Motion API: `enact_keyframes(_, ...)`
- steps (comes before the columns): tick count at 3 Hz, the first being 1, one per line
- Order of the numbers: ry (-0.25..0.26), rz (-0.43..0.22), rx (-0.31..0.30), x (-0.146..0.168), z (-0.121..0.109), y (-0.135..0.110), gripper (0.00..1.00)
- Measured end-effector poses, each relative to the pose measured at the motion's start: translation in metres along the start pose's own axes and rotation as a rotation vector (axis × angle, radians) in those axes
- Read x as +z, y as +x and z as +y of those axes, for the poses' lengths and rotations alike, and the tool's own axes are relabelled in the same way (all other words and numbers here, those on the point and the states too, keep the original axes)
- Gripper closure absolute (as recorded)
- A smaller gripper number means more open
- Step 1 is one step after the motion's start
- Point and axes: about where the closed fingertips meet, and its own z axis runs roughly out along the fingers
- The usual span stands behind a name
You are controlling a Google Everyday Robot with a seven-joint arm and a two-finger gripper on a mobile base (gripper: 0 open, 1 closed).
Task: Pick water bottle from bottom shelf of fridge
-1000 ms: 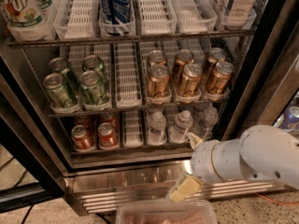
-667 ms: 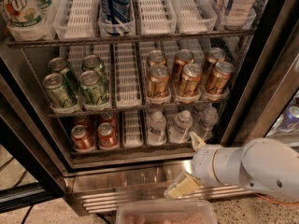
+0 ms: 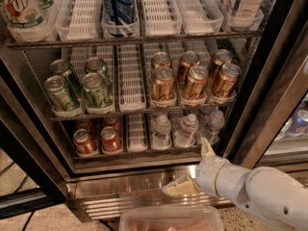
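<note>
Three water bottles stand on the bottom shelf [image 3: 137, 154] of the fridge [image 3: 269, 81]: left [image 3: 161, 131], middle [image 3: 186, 129] and right [image 3: 213, 124], each clear with a white cap. My gripper [image 3: 193, 167] is open and empty, just in front of and below the shelf edge. One cream finger [image 3: 207, 148] points up towards the right bottle. The other finger [image 3: 179, 187] lies across the steel base panel [image 3: 120, 186]. It touches no bottle.
Red cans [image 3: 85, 141] stand at the left of the bottom shelf, with a white lane tray [image 3: 136, 131] between them and the bottles. Gold cans [image 3: 192, 81] and green cans [image 3: 77, 85] fill the rack above. A pink tub [image 3: 171, 219] sits low in front.
My white arm has sunk lower. The gripper has stayed below the bottles, its lower finger shifting slightly left along the base panel.
</note>
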Motion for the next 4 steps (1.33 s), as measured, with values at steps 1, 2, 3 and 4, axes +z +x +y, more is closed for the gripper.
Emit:
enact_keyframes(1,0.079,-0.026,0.076,0.008,-0.01,-0.002,0.0)
enact_keyframes(2,0.12,-0.047,0.144,0.034,-0.02,-0.011,0.0)
enact_keyframes(3,0.12,-0.047,0.144,0.034,-0.02,-0.011,0.0)
enact_keyframes(4,0.132,-0.061,0.165,0.038,-0.017,-0.011,0.0)
